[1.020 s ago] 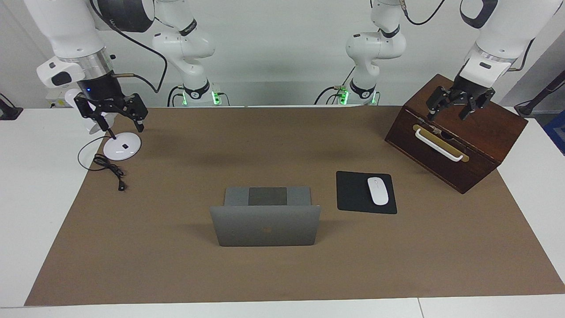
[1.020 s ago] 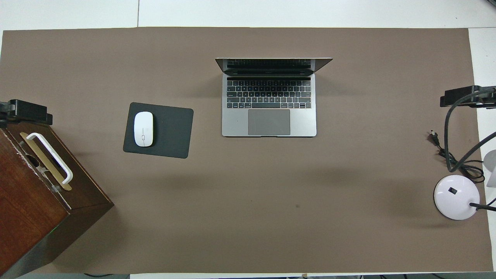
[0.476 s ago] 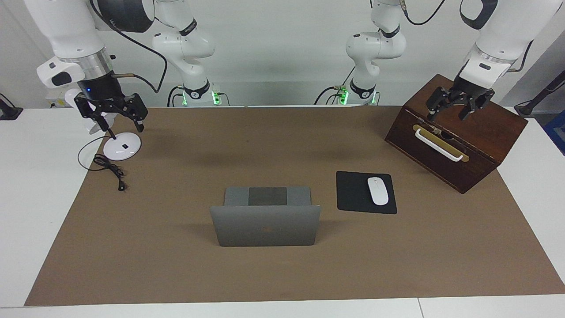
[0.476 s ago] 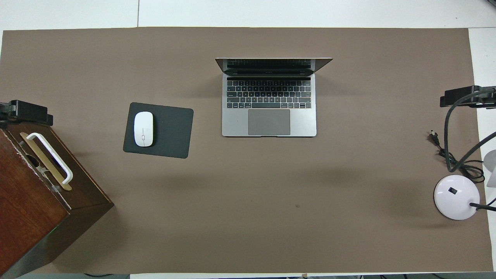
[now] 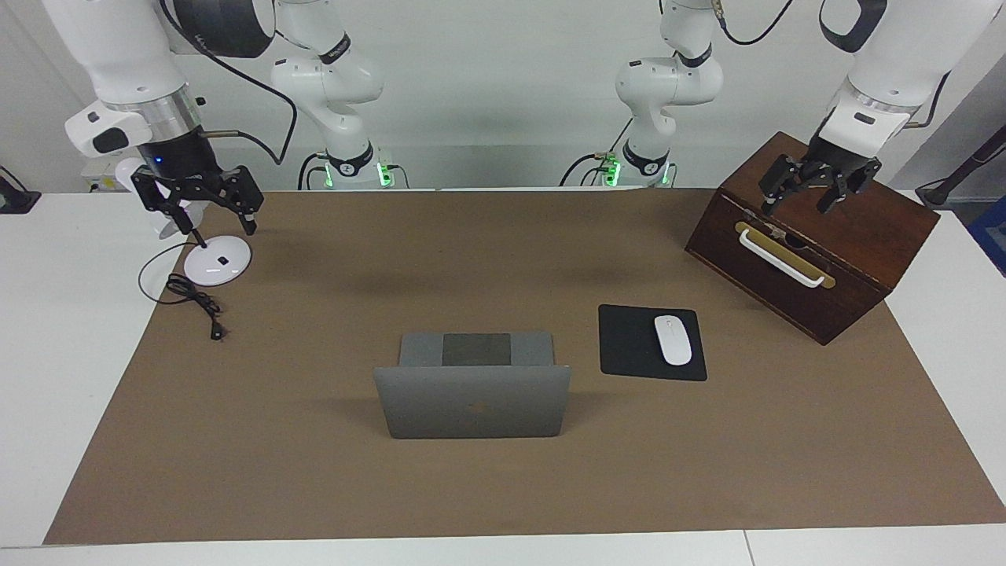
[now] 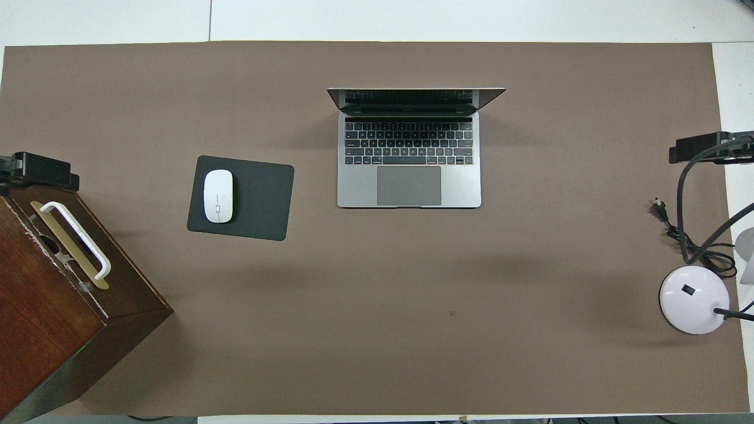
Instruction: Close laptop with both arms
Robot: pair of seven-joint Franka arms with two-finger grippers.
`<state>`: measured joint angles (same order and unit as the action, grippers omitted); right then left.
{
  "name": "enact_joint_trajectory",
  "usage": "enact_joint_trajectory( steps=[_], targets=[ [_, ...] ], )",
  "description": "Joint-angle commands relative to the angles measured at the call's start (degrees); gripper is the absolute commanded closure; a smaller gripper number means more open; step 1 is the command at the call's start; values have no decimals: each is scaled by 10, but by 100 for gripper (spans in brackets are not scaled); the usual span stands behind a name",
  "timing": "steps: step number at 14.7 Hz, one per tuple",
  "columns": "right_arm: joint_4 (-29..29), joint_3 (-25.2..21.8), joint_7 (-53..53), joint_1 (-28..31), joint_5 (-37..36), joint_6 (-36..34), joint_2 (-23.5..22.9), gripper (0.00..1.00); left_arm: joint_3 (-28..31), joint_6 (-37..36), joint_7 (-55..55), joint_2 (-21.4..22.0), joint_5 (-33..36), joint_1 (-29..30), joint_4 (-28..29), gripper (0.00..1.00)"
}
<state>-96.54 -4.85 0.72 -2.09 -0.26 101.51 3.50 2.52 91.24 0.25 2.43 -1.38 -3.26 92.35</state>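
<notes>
1. Left tool [image 5: 813,189] over wooden box [image 5: 857,236], fingers spread, holding nothing.
2. Right tool [image 5: 200,206] off to one side of lamp base [image 5: 218,261], fingers spread, empty.
3. Laptop [image 5: 473,389] mid-worktop [image 5: 314,472], lid upright, keyboard toward robots; well apart from both tools.
4. Probably parked wide to flank lid.

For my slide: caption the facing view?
Open laptop mid-table; left gripper over wooden box, right gripper off to one side of lamp base.

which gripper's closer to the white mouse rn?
Left. The left gripper hangs open over the brown wooden box, beside the white mouse. The right gripper hangs open off to one side of the white lamp base.
</notes>
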Motion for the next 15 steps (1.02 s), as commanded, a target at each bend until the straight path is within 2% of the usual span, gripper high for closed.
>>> enact_joint_trajectory(
  steps=[1, 6, 7, 8, 9, 10, 15],
  targets=[
    [-15, -3, 18, -2, -11, 20, 12, 0, -2, -8, 0, 10, 12, 2, 8, 0],
    [-20, -3, 20, -2, -11, 38, 12, 0, -4, -3, -24, 12, 12, 0, 8, 0],
    [-21, -3, 21, -2, -11, 38, 12, 0, -4, -2, -29, 13, 12, -1, 12, 6],
    [-21, -3, 21, -2, -11, 38, 12, 0, -4, -1, -30, 13, 12, -1, 14, 36],
    [-21, -3, 22, -2, -11, 38, 11, 0, -4, 8, -30, 13, 12, 0, 16, 71],
    [-20, -3, 25, -2, -11, 39, 11, 0, -4, 24, -29, 13, 12, -1, 19, 100],
    [-20, -4, 34, -2, -11, 52, 10, 0, -6, 60, -30, 13, 5, 8, 26, 100]
  ],
)
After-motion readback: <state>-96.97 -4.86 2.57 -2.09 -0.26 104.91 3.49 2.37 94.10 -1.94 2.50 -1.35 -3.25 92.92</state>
